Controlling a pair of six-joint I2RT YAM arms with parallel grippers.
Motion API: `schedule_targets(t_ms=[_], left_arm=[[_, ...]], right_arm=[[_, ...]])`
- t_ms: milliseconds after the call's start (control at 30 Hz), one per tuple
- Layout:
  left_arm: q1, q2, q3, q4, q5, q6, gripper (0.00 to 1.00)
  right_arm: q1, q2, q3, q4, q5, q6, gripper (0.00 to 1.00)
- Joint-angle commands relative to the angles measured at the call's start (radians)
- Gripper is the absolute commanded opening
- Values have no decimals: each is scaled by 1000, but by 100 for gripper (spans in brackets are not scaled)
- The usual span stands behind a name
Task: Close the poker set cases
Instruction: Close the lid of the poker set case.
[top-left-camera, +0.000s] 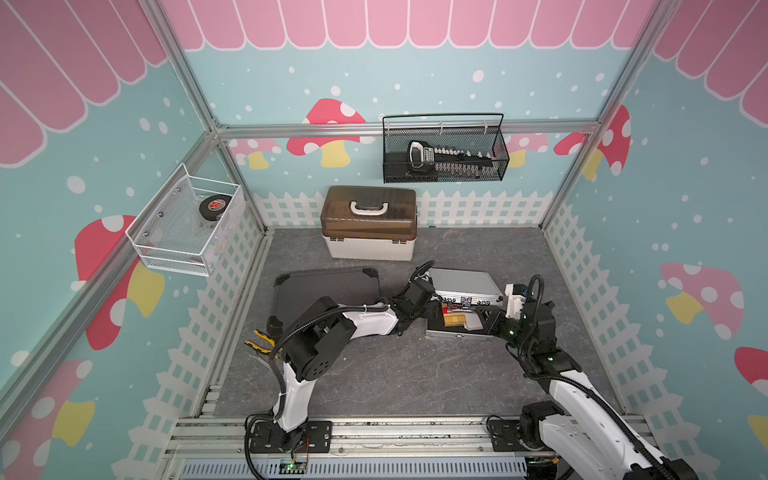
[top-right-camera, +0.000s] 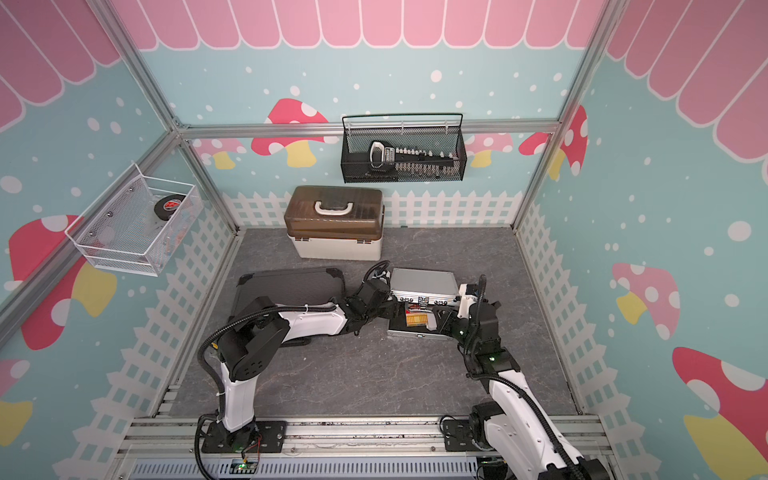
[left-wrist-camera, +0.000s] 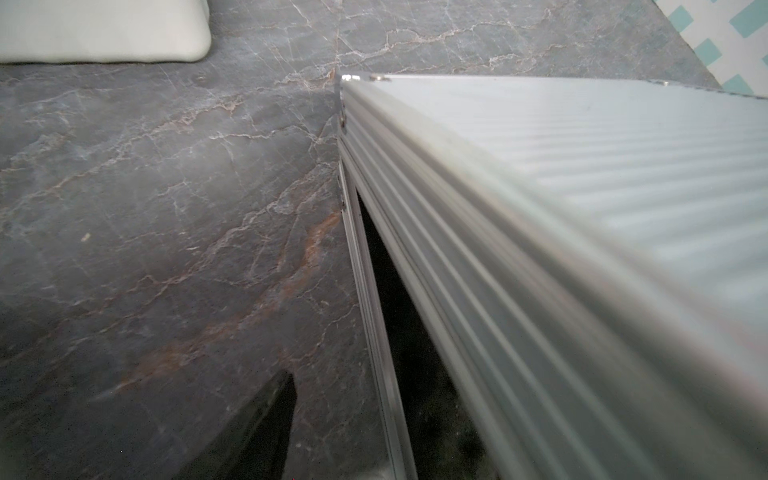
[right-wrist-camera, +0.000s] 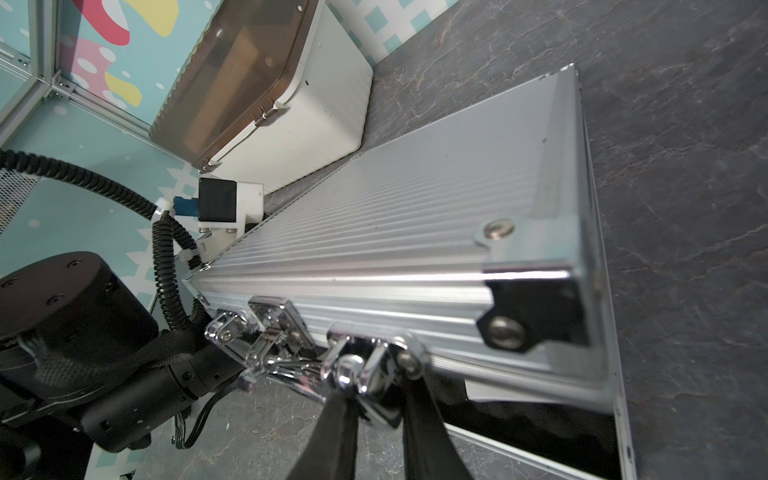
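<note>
The right tool (right-wrist-camera: 376, 386) pinched the chrome handle (right-wrist-camera: 349, 368) of the silver case (right-wrist-camera: 415, 199); the left tool (top-left-camera: 430, 307) stood wide beside its lid (left-wrist-camera: 582, 166). Best, I thought, to ease that lid down slowly, square onto the base (top-left-camera: 455, 335).

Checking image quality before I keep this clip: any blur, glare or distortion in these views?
Left wrist: the silver case blurs toward the lens; the floor is sharp. Right wrist: hard glare on the chrome handle. Both top views: even light, soft shadows.
</note>
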Motion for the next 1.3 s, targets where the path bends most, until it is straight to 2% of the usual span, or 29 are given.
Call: schedule_targets(t_ms=[0, 200, 433, 733, 933, 1267], left_arm=[[-13, -32, -27, 10, -15, -23, 71], [-27, -89, -67, -40, -49, -4, 71], [-84, -182, -135, -127, -107, 16, 72], [-163, -260, -235, -145, -150, -31, 72], [-202, -227, -242, -101, -135, -39, 72], [-205, -112, -173, -43, -22, -47, 71]], right_arm=[[3, -6, -14, 29, 36, 19, 15], [3, -4, -11, 0, 43, 6, 13], [4, 4, -8, -48, 48, -18, 12], [11, 57, -19, -44, 63, -35, 11], [48, 120, 8, -48, 120, -68, 10], [97, 232, 68, -48, 169, -108, 10]])
